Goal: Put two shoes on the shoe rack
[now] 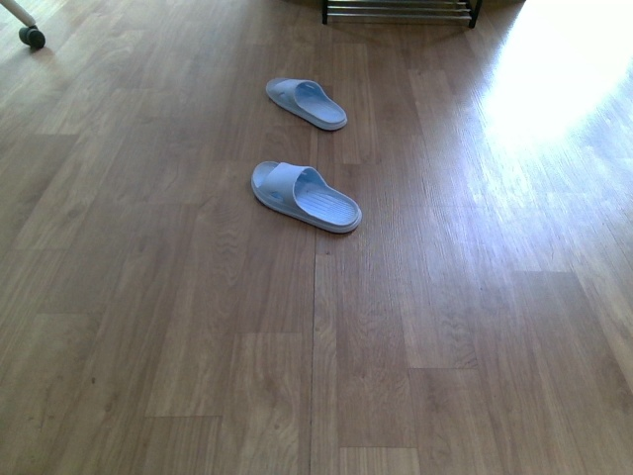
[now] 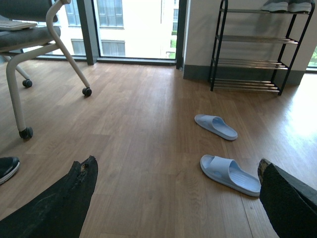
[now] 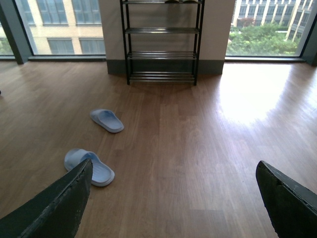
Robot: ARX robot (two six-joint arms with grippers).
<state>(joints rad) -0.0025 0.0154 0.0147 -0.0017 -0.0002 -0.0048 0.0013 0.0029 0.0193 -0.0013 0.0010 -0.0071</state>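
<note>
Two light blue slide shoes lie on the wooden floor, both well short of the rack. The near one (image 1: 305, 196) (image 2: 230, 173) (image 3: 101, 172) is closest to me; the far one (image 1: 306, 102) (image 2: 215, 126) (image 3: 106, 120) lies between it and the shoe rack (image 1: 401, 12) (image 2: 247, 62) (image 3: 161, 54). The rack is black-framed with chrome bars and stands against the wall. Grey sneakers with white soles (image 2: 287, 6) sit on its top tier, mostly cut off. My left gripper (image 2: 177, 163) and right gripper (image 3: 174, 165) are open and hold nothing, hanging above the floor short of the near slide.
A grey office chair on castors (image 2: 29, 39) stands to the left, one castor (image 1: 32, 38) showing in the front view. A black shoe (image 2: 7, 168) lies by the left edge. Glass windows line the far wall. A bright sunlit patch (image 1: 564, 79) covers the floor at right.
</note>
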